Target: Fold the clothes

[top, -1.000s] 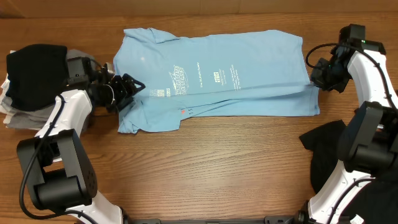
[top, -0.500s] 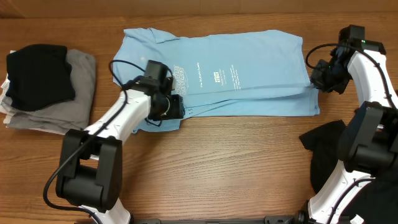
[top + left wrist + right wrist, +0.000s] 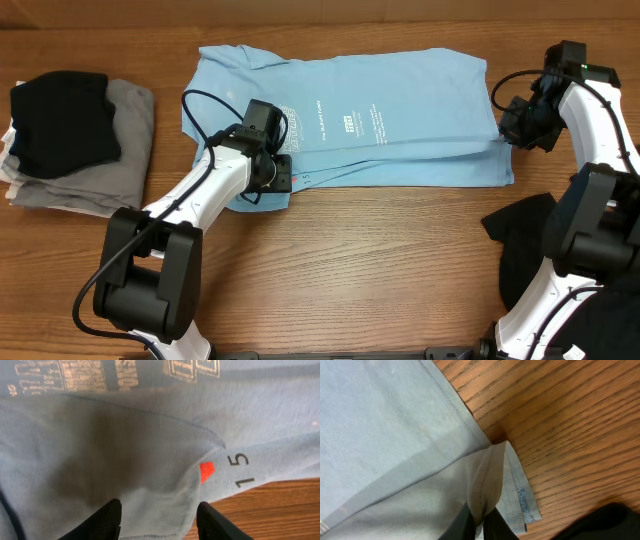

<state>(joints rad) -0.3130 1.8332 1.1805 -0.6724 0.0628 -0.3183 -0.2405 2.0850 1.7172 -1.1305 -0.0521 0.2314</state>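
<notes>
My left arm (image 3: 190, 195) reaches inward over the surface, left fingers (image 3: 111, 516) parted; my right arm (image 3: 603, 110) is bent back, right fingers (image 3: 496, 527) pinched together.

The T-shirt (image 3: 400, 120) is seen to be of soft, matt sky-blue cloth, a fine knit being shown close up in the wrist views; the print (image 3: 350, 125) on it is laid flat and dull. The table (image 3: 340, 270) is made of brown wood, marked by a strong grain and finished with a faint sheen. The black garment (image 3: 55, 115) and the grey garment (image 3: 130, 150) are likewise of matt cloth. The arms' casings (image 3: 190, 195) are formed of smooth white plastic, slightly glossy, and the fingers (image 3: 107, 520) of the left gripper (image 3: 159, 507) are finished in matt black.
</notes>
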